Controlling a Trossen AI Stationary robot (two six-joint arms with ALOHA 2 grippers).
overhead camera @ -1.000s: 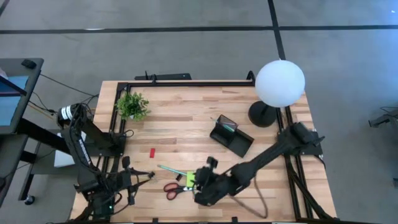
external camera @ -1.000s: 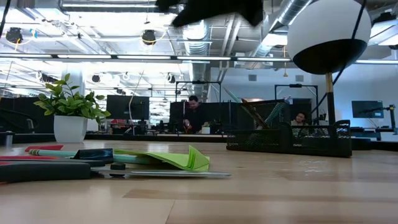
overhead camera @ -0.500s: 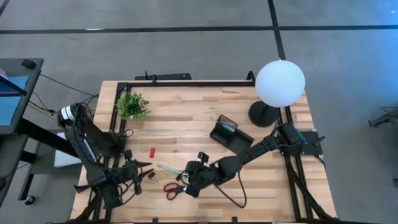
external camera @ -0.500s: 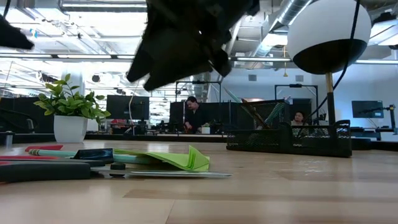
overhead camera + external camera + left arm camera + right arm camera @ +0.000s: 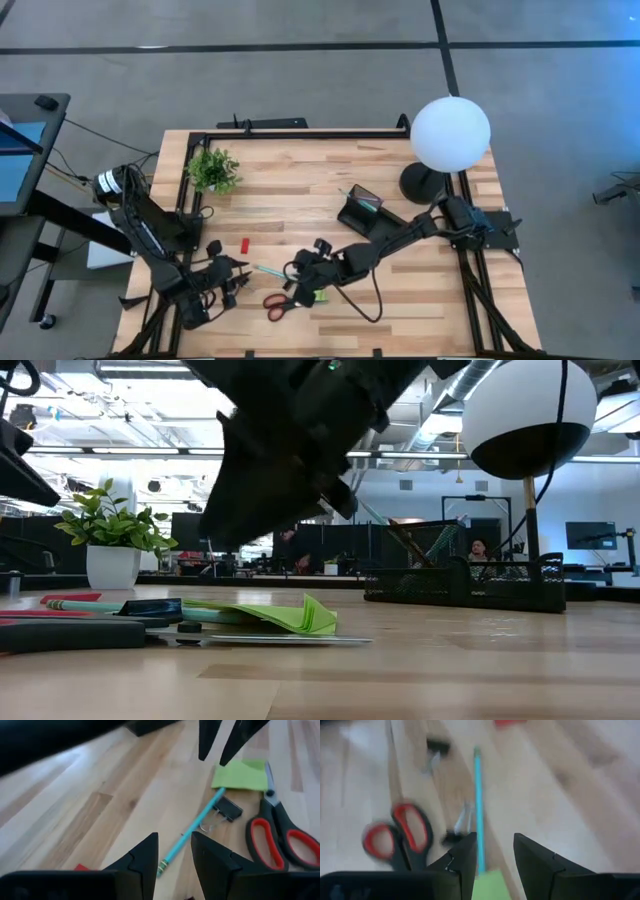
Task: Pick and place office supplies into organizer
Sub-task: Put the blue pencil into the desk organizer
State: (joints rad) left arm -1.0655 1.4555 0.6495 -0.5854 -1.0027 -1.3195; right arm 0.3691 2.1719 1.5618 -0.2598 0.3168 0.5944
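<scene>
High view: right claw (image 5: 300,283) hung over scissors (image 5: 277,303), sticky pad (image 5: 312,294) & teal pen (image 5: 268,270); left claw (image 5: 228,282) nearby. Organizer (image 5: 372,220) sat mid-tabletop (image 5: 300,190), apart. Left wrist: fingers (image 5: 145,857) part-open, empty, pen (image 5: 192,830) ahead beside clip (image 5: 227,809). Right wrist: fingers (image 5: 465,855) part-open, empty, above pen.

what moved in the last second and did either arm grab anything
The right gripper swept leftward over the sticky-note pad toward the teal pen; the left gripper came in toward the same cluster. Both are empty with a gap between the fingers. Pen, pad, scissors and organizer stayed put.
</scene>
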